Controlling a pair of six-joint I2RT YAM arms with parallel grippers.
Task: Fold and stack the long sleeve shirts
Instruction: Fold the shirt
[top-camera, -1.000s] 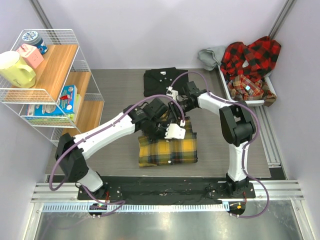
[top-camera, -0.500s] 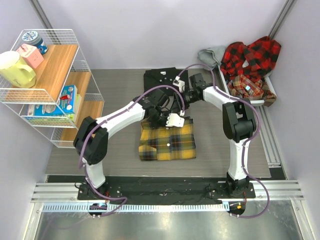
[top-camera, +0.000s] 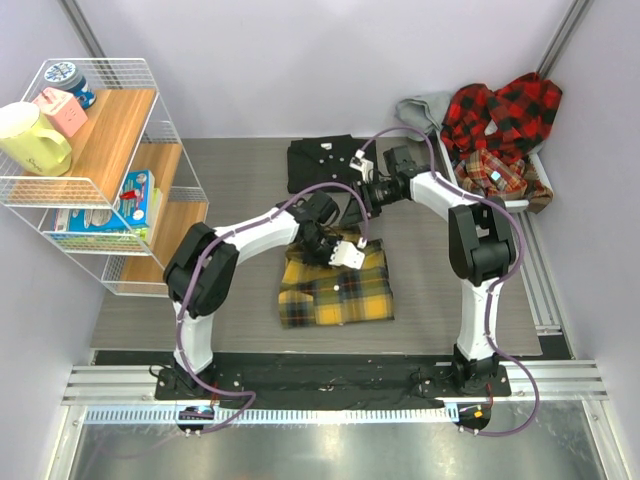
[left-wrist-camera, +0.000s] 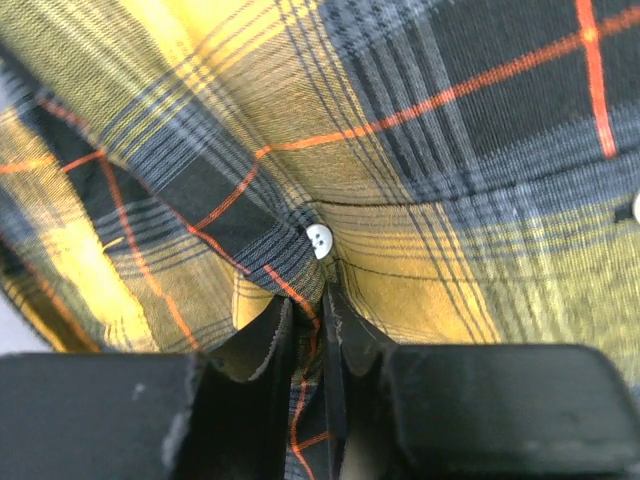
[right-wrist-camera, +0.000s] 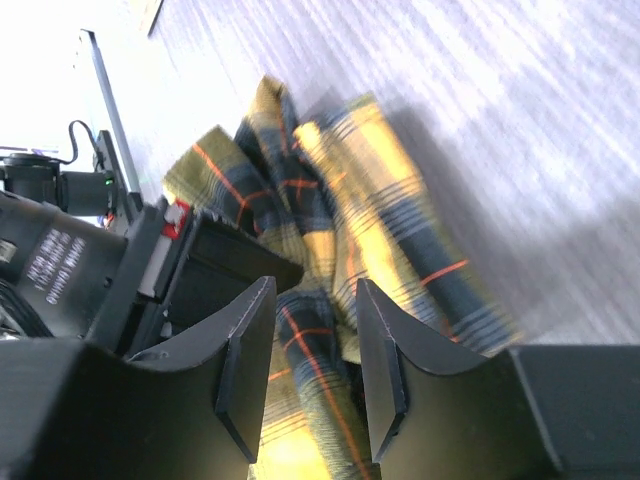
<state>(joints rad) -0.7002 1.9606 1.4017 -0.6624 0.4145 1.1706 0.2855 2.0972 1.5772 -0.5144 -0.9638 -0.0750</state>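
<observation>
left gripper (left-wrist-camera: 308, 305) narrowly pinching yellow plaid shirt (left-wrist-camera: 400, 150) fold, right gripper (right-wrist-camera: 315, 290) half open nearby

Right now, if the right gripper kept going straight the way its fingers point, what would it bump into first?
Most likely the yellow-and-black plaid flannel shirt. In the wrist view its bunched folds lie straight ahead of the right gripper, whose jaws stand apart. I can't tell how far off the cloth is.
</observation>
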